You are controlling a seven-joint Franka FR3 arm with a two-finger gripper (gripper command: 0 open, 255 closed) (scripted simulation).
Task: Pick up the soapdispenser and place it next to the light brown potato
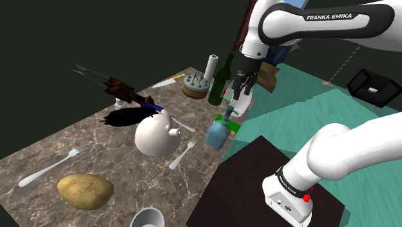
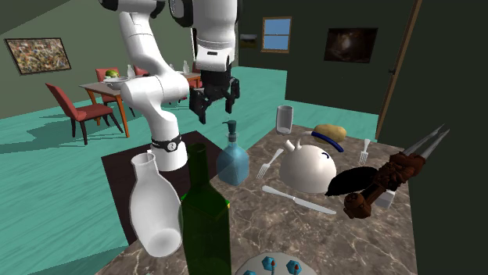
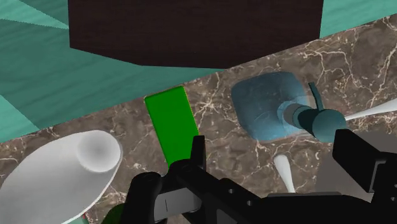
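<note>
- Shoulder view: the white arm [image 1: 328, 19] bears "FRANKA EMIKA" in white capitals on a dark band.
- The soap dispenser [image 2: 232, 160] has a squat, see-through blue body with rounded shoulders. A darker teal pump on top ends in a thin spout.
- It stands upright on the desk [image 1: 116, 161], near the edge that faces the arm's dark stand. A grey fork [image 2: 270, 164] lies just beside it and a white round teapot [image 2: 309, 168] stands near.
- The potato [image 1: 85, 191] is light brown, lumpy and oval. It lies at the other end of the desk, well apart from the dispenser.
- The pincer [image 2: 217, 108] is all black. It hangs above the desk with its fingers spread and nothing between them, higher than the pump and not touching it.
- The desk top is brownish marble with pale veins.
- A dark green glossy bottle [image 2: 205, 219] and a smooth white vase [image 2: 154, 207] with a flared neck stand at the desk's end under the arm.
</note>
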